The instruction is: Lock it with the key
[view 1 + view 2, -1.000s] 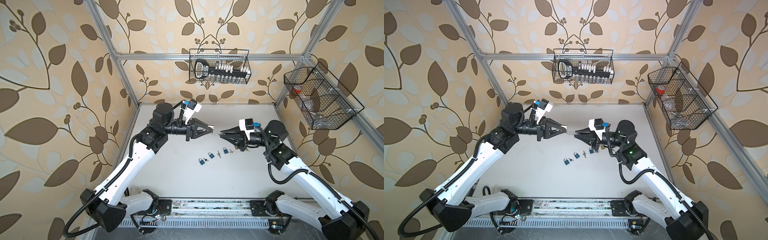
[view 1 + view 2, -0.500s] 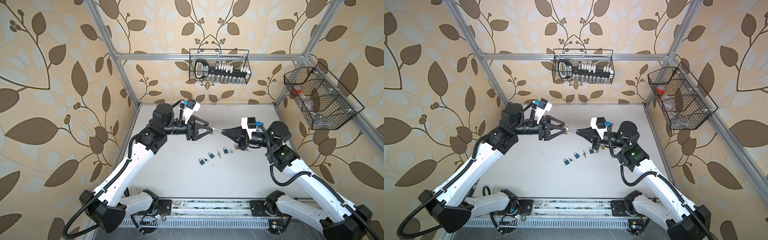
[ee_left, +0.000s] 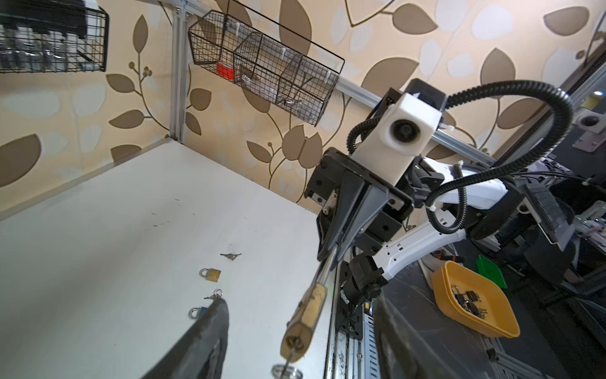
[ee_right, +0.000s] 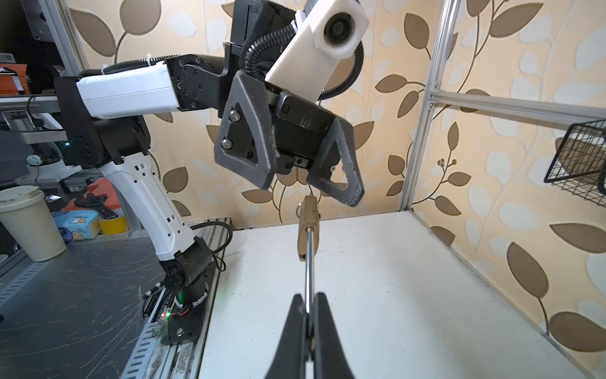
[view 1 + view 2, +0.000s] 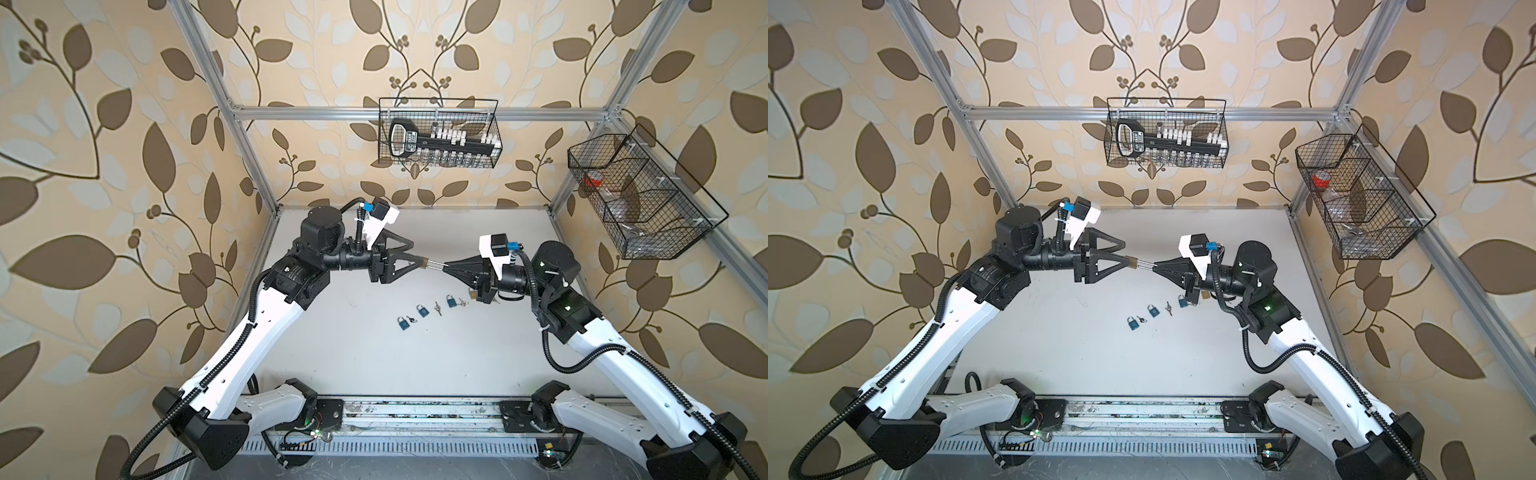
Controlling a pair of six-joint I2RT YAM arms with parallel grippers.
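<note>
Since your left gripper stands open, only the right gripper clamps the padlock.
Unsteadied, it may swing and the key slip out.

A: What do the arms look like?
B: The left arm and right arm have glossy white shells on the long links, with black joints and black wedge-shaped bases.
A: Cabling?
B: A black ribbed hose runs along each, held with white zip ties. A blue plug feeds each white camera block with its round lens.
A: And the left gripper?
B: Dark grey triangular fingers, scuffed at the edges, fixed with silver screws. A green light glows on the right arm.
</note>
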